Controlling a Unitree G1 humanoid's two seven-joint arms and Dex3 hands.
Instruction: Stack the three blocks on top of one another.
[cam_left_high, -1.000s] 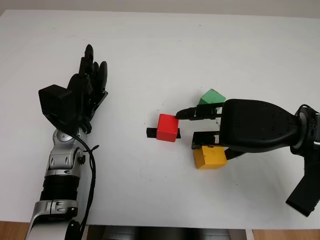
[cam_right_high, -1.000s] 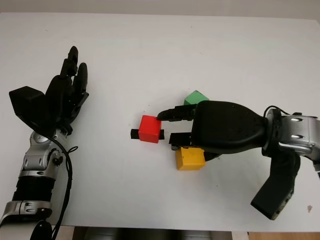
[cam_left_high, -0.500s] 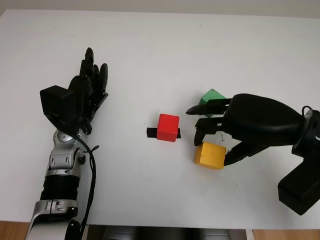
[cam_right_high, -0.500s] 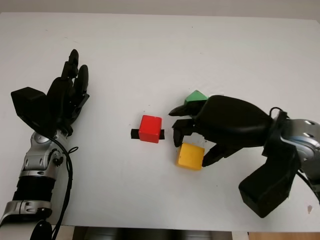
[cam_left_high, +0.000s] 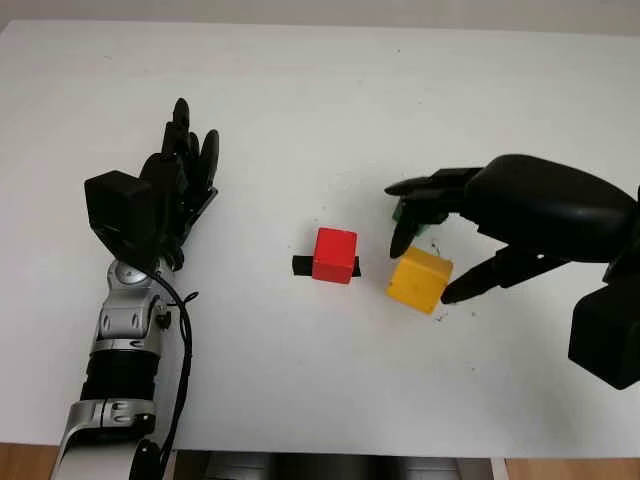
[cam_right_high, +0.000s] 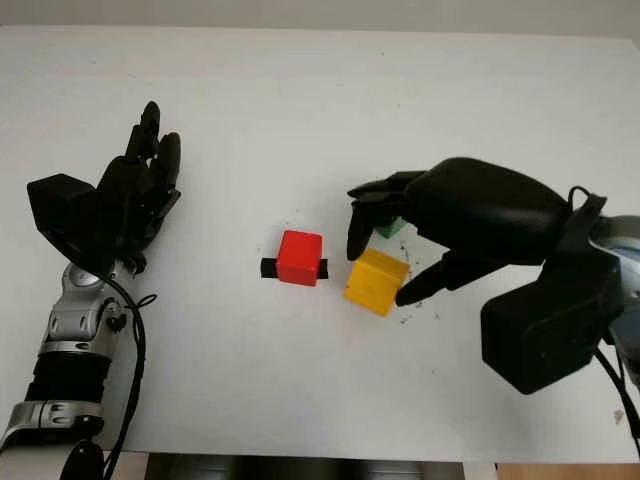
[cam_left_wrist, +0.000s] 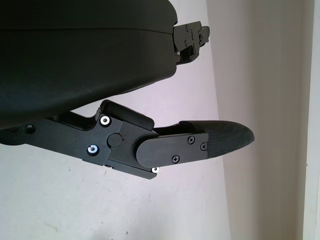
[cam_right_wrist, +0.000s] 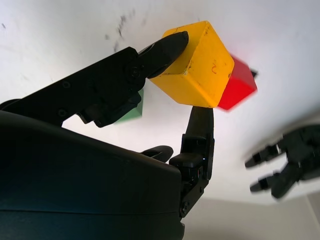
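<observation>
1. White and matte, the table (cam_left_high: 300, 120) spreads under both arms in my head feed, with a few dark specks near the blocks.
2. My right hand (cam_left_high: 425, 245) grasps the yellow block (cam_left_high: 420, 279), fingertips pinching opposite faces; the block sits tilted, one corner down.
3. From my right wrist feed I read the yellow block as a plain cube with slightly scuffed, rounded edges, clamped between one finger (cam_right_wrist: 165, 47) and another below it.
4. I see the red block (cam_left_high: 334, 255) just to the left of the yellow one, apart from it, sitting on a short black strip (cam_left_high: 302, 265) on the table.
5. I can make out the green block (cam_right_high: 390, 228) behind the yellow one, mostly hidden under my right hand's fingers.
6. My left hand (cam_left_high: 180, 180) is open, well apart on the table's left side.
</observation>
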